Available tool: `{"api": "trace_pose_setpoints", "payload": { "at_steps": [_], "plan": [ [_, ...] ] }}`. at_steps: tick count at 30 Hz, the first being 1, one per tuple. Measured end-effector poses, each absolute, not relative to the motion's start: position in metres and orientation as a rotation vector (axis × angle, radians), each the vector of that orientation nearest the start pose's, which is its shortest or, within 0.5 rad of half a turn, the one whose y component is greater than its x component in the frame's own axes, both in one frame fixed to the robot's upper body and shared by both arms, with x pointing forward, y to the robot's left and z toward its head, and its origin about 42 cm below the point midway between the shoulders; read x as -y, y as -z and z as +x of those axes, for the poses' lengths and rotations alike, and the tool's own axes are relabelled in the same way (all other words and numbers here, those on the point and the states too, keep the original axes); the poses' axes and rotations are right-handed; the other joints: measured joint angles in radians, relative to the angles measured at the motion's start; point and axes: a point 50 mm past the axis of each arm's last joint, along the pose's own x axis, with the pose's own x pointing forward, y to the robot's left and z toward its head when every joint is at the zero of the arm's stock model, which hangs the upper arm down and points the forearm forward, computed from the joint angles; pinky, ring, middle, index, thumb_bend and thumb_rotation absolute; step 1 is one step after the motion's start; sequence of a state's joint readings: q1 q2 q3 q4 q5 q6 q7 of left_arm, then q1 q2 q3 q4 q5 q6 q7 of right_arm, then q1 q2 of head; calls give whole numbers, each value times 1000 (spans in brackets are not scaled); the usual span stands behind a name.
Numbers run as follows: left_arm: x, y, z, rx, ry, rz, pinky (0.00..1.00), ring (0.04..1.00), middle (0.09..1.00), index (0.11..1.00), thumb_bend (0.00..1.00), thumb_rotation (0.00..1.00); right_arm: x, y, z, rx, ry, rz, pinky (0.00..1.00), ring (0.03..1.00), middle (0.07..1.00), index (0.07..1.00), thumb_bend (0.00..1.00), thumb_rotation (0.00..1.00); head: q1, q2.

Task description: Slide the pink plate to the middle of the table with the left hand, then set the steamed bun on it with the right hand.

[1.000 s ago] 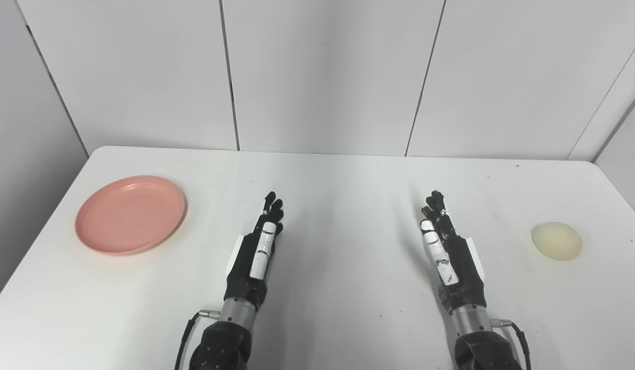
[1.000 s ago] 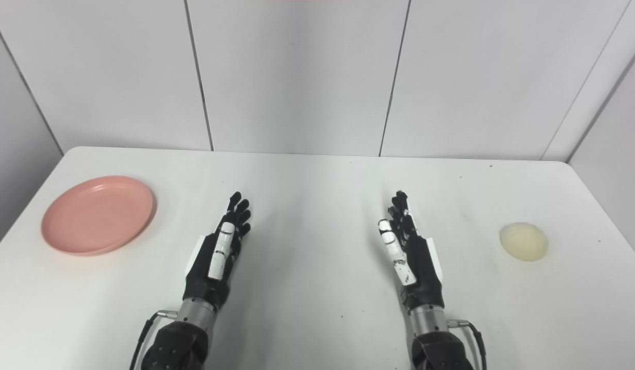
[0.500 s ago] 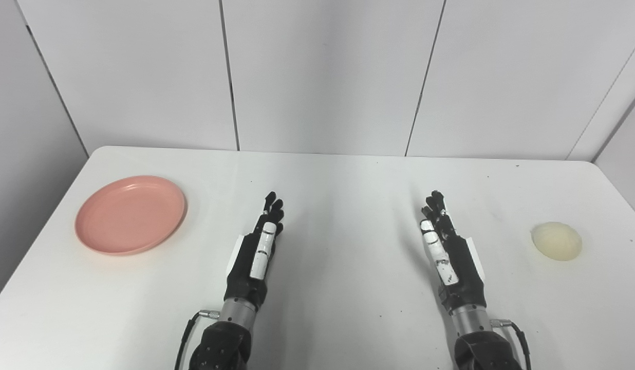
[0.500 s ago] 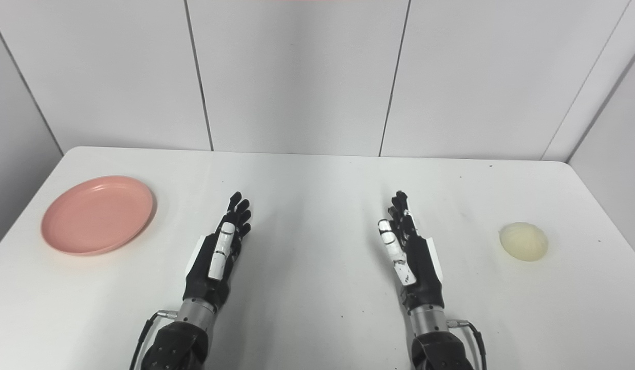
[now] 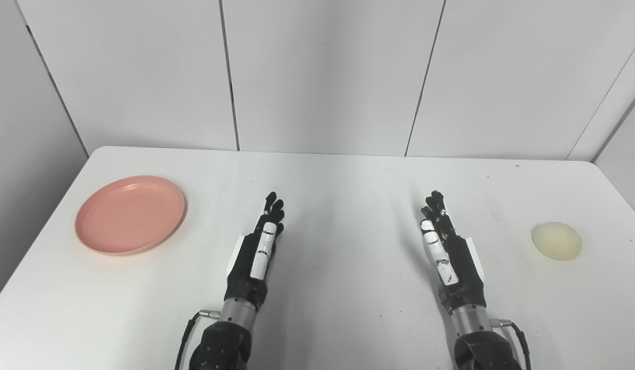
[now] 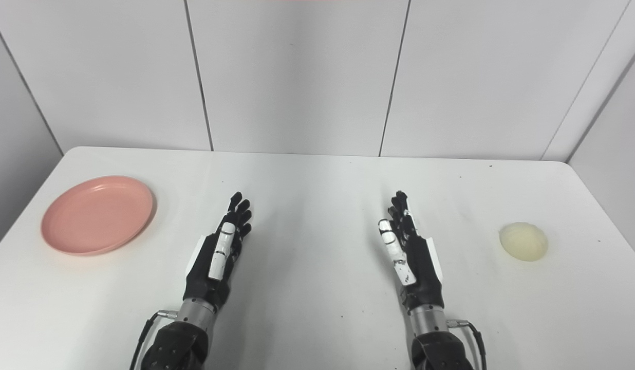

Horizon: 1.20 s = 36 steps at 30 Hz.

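Observation:
A round pink plate lies on the white table near its left edge, with nothing on it. A pale cream steamed bun sits near the right edge. My left hand rests edge-up over the table's near middle, well to the right of the plate, fingers stretched forward and holding nothing. My right hand is held the same way, open, well to the left of the bun.
Grey wall panels stand right behind the table's far edge. The table's left and right edges drop off close beside the plate and the bun. Cables hang at both wrists.

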<state>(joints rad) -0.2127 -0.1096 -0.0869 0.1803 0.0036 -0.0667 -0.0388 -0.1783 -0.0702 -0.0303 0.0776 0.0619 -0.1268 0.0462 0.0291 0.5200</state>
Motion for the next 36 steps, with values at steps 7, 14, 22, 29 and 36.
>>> {"api": "trace_pose_setpoints", "payload": {
  "at_steps": [7,14,22,29,36],
  "plan": [
    [-124,-119,345,97,198,-86,1000,1000,1000,1000,619,1000,226,-138,340,224,-57,-11,1000,983,988,1000,600,797,0,0],
    [-124,-120,345,97,203,-96,1000,1000,1000,1000,616,1000,226,-138,340,224,-57,-11,1000,985,988,1000,591,804,0,0],
    [-125,-120,344,98,203,-102,1000,1000,1000,1000,613,1000,226,-138,340,224,-57,-12,1000,986,987,1000,598,793,0,0],
    [-125,-120,344,103,200,-99,1000,1000,1000,1000,623,1000,226,-138,340,224,-57,-9,1000,986,986,1000,593,791,0,0],
    [-125,-120,344,103,207,-104,1000,1000,1000,1000,607,1000,226,-138,340,224,-60,-6,1000,987,987,1000,601,801,0,0]
  ]
}}
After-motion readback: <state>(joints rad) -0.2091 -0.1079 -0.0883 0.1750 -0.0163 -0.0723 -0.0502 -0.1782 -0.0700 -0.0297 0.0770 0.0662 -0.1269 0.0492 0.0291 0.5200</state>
